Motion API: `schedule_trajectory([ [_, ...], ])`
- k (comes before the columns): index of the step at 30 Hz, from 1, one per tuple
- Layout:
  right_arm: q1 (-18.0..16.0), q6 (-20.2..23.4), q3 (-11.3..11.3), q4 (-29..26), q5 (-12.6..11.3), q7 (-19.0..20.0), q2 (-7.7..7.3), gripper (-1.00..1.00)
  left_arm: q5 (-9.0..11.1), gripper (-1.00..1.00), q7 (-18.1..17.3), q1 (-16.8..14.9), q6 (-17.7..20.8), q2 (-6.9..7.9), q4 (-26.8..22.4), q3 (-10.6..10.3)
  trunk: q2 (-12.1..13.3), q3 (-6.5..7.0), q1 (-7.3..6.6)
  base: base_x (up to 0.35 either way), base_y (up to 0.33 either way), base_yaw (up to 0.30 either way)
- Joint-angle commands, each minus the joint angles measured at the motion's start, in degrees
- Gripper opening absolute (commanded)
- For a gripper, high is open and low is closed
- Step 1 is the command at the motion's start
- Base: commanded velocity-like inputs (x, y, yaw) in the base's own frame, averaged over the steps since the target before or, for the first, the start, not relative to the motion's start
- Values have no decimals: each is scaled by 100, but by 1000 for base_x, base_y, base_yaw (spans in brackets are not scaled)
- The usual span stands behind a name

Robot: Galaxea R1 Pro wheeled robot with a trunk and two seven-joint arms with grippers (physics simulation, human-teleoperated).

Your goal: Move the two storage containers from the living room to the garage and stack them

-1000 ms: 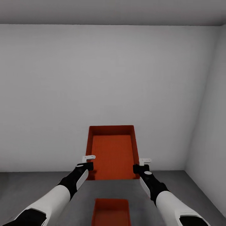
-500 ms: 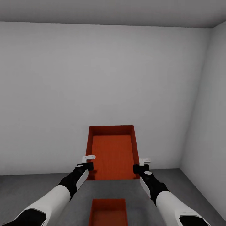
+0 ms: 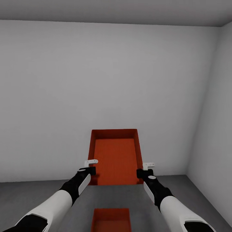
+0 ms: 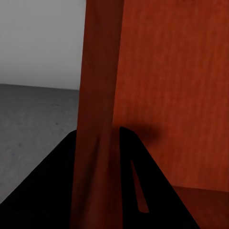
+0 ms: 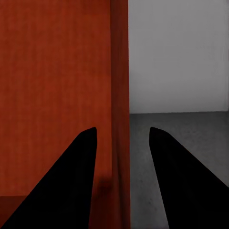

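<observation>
Both arms were out front in the head view, carrying one red-orange bin (image 3: 116,158) between them, tilted so its open top faced the camera. Left fingers (image 3: 91,165) pinched the bin's left wall near the bottom corner; in the left wrist view the wall (image 4: 98,119) ran straight between the two dark fingers (image 4: 52,191), one inside, one outside, closed on it. Right fingers (image 3: 148,167) did the same on the right wall; the right wrist view showed that wall (image 5: 120,119) between the finger tips (image 5: 71,186), w/ a gap on the outer side, so a firm clamp couldn't be told there. Second bin (image 3: 111,220) sat on the dark concrete floor (image 3: 199,193), directly below the held one, well apart from it. Grey garage wall (image 3: 112,80) behind, corner at right.
</observation>
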Motion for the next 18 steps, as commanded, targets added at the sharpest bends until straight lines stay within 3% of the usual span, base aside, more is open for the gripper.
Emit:
schedule_trajectory([
  [1, -1, 31, -210, -2, 77, -156, -2, -100, -163, -100, 93, -1, -431, 12, -24, 30, -4, -3, 5, 312, 0, 0],
  [10, -1, 39, -210, -2, 77, -158, 3, -100, -163, -100, 93, -1, -432, 13, -24, 30, -4, -3, 5, 299, 0, 0],
  [18, -1, 39, -210, -2, 77, -157, 3, -100, -163, -100, 95, -1, -422, 5, -24, 41, -4, -3, 5, 95, 67, 0],
])
